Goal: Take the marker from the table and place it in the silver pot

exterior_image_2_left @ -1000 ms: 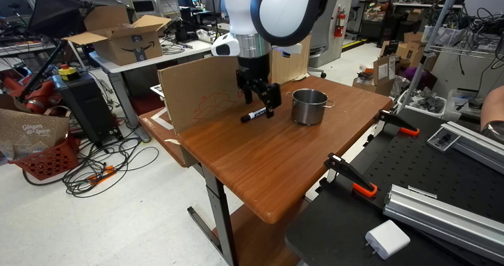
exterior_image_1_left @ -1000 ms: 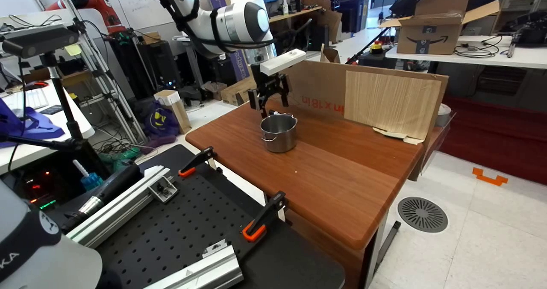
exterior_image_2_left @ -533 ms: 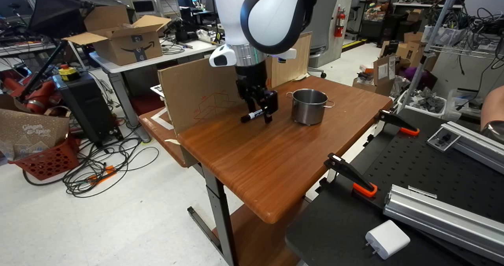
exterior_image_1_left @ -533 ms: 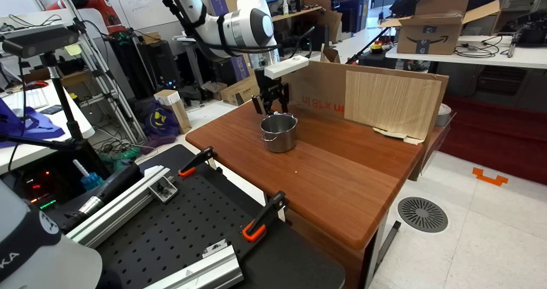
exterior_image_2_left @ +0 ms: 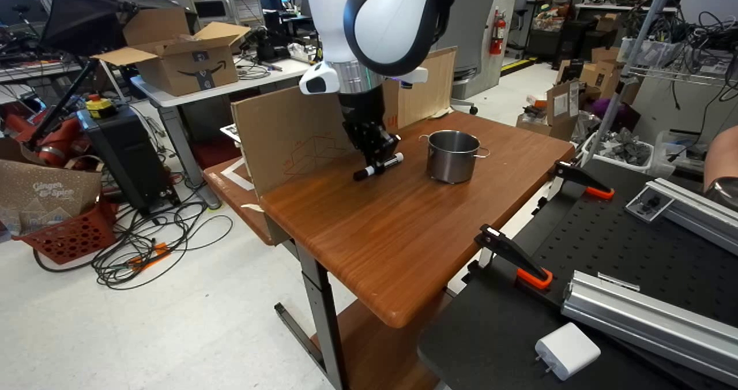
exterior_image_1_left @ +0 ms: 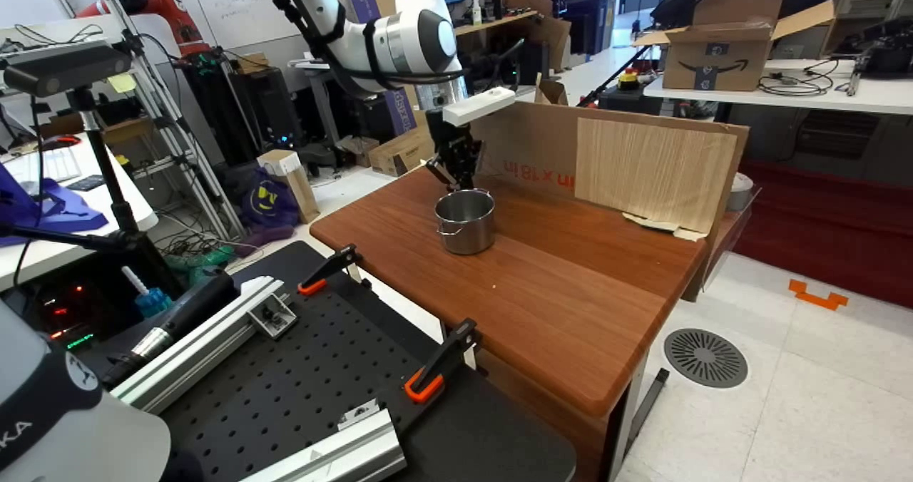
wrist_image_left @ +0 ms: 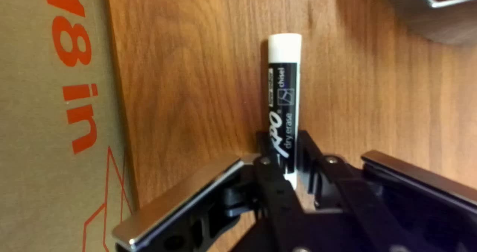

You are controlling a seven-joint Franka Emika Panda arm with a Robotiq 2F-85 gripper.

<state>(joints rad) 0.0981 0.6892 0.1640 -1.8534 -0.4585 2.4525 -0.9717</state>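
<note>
In the wrist view, a dry-erase marker (wrist_image_left: pixel 284 91) with a black label and a white end lies along the wooden table (wrist_image_left: pixel 193 76). My gripper (wrist_image_left: pixel 285 144) is shut on it, one black finger against each side. An exterior view shows the marker's white end (exterior_image_2_left: pixel 395 159) and dark end (exterior_image_2_left: pixel 361 175) sticking out either side of the gripper (exterior_image_2_left: pixel 377 165), low at the tabletop. The silver pot (exterior_image_2_left: pixel 451 165) stands upright a short way off, apart from the gripper. In an exterior view the pot (exterior_image_1_left: pixel 465 234) stands before the gripper's tips and hides the marker.
A cardboard panel (exterior_image_2_left: pixel 294 130) rises along the table's side, close beside the gripper. A wooden board (exterior_image_1_left: pixel 656 172) leans against it. Clamps (exterior_image_1_left: pixel 446 361) with orange pads sit at the table edge by the black perforated board (exterior_image_1_left: pixel 285 389).
The gripper has come down to the tabletop around the marker, and its fingers have gone from wide apart to shut on it. The pot has stayed where it was.
</note>
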